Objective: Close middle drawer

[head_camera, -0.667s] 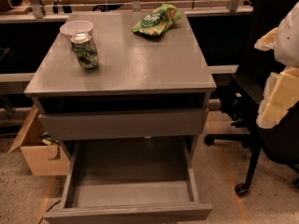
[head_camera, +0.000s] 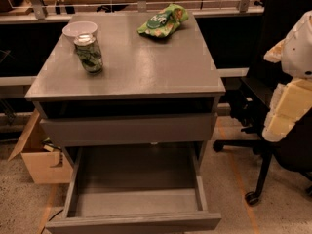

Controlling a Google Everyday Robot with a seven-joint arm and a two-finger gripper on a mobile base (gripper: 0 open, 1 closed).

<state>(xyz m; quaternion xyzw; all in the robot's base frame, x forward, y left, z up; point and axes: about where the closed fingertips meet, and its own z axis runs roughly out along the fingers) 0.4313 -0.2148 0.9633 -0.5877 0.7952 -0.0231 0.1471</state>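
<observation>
The middle drawer (head_camera: pixel 134 206) of the grey cabinet (head_camera: pixel 141 72) stands pulled far out toward me, low in the camera view. Its bare grey tray is empty and its plain front strip runs along the bottom edge. The taller-fronted top drawer (head_camera: pixel 129 129) sits above it, with a dark gap under the cabinet top. The lowest drawer is hidden. My gripper (head_camera: pixel 290 111), with white and cream-coloured parts, hangs at the far right, off to the side of the cabinet, well above the open drawer and apart from it.
On the cabinet top stand a green can (head_camera: pixel 88 55), a white bowl (head_camera: pixel 79 29) behind it and a green snack bag (head_camera: pixel 162 21). A black office chair (head_camera: pixel 282 23) stands to the right, behind my arm. An open cardboard box (head_camera: pixel 41 160) sits on the floor at left.
</observation>
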